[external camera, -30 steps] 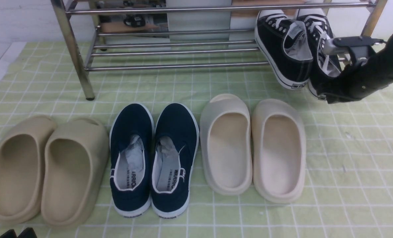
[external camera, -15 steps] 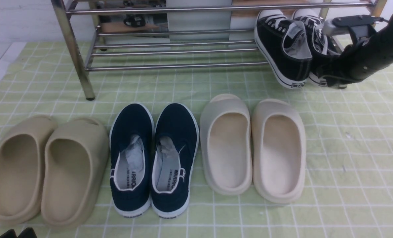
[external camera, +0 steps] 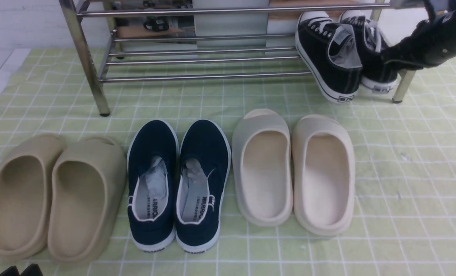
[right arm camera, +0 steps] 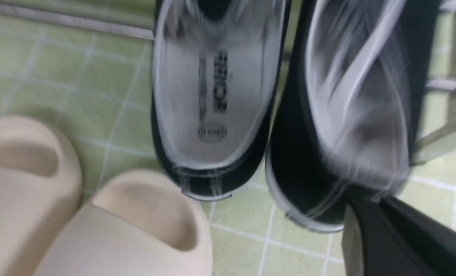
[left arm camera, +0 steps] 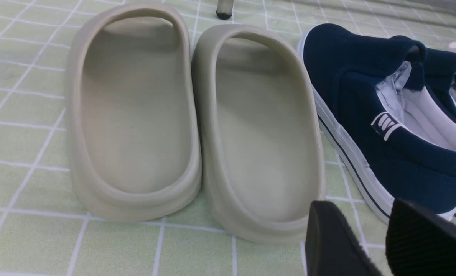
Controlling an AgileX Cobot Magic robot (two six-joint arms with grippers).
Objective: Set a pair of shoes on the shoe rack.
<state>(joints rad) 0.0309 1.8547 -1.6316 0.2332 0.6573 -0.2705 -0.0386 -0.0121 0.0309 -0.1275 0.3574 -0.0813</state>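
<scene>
Right jaws [right arm camera: 369, 218] apparently closed, empty (blurred wrist view), beside racked sneakers [right arm camera: 281, 115].

"WARRIOR" is printed on the insoles of the navy slip-ons [external camera: 178, 184]; other prints stay unreadable.

A pale green cloth with a white grid [external camera: 404, 184] covers the surface. On it, in a near row, lie a tan foam slide pair [external camera: 55, 195], navy blue slip-ons with white trim [external camera: 178, 184] and cream foam slides [external camera: 293, 168]. Behind them stands the shiny steel shoe rack [external camera: 197, 57], its tubular legs on the cloth.
</scene>
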